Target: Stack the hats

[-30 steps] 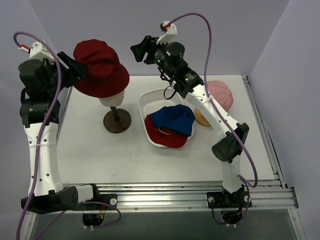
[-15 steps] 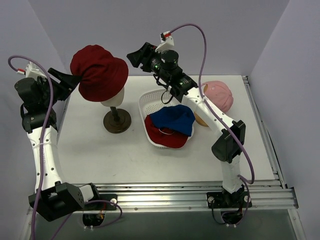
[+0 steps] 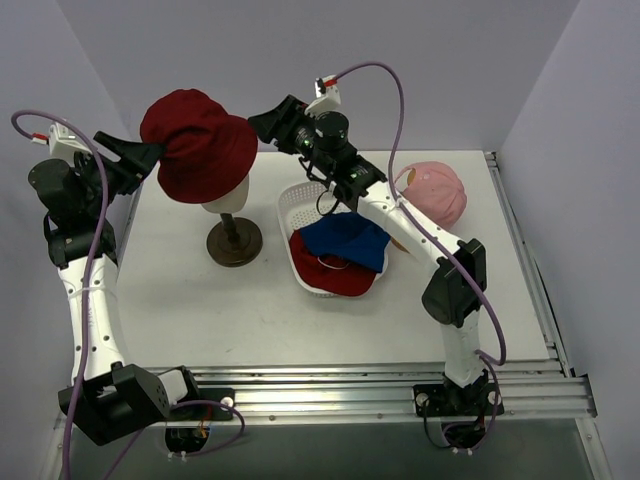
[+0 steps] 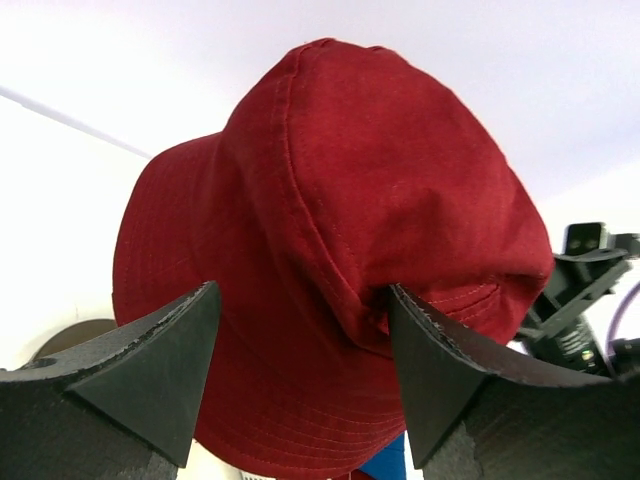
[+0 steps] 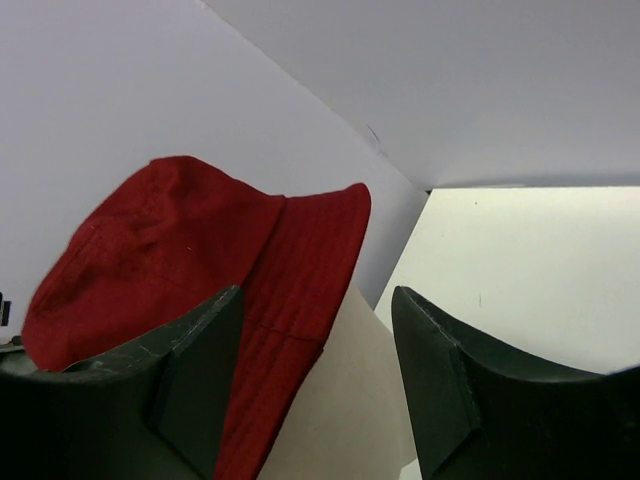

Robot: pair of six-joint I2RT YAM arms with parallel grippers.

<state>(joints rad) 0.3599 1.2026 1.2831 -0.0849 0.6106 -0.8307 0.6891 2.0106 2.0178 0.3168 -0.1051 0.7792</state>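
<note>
Although both arms reach toward the back, the nearest items lie at mid-frame on the bench (image 3: 180, 320): a white basket (image 3: 295, 205) holds a red cap (image 3: 320, 275), with a blue hat (image 3: 345, 238) lying on top of it. A pink cap (image 3: 440, 192) rests at the upper right, apart from the basket. Left of the basket, a brown stand (image 3: 234, 242) carries a cream head (image 3: 225, 198), upright. The dark red hat (image 3: 200, 145) sits on that head, in the upper left of the frame, brim hanging down. The left pincer (image 3: 152, 153) is level with the hat's left side, fingers apart, tips just beside the fabric; contact cannot be confirmed. The right pincer (image 3: 260, 120) faces the hat's right side, fingers apart, holding nothing.
</note>
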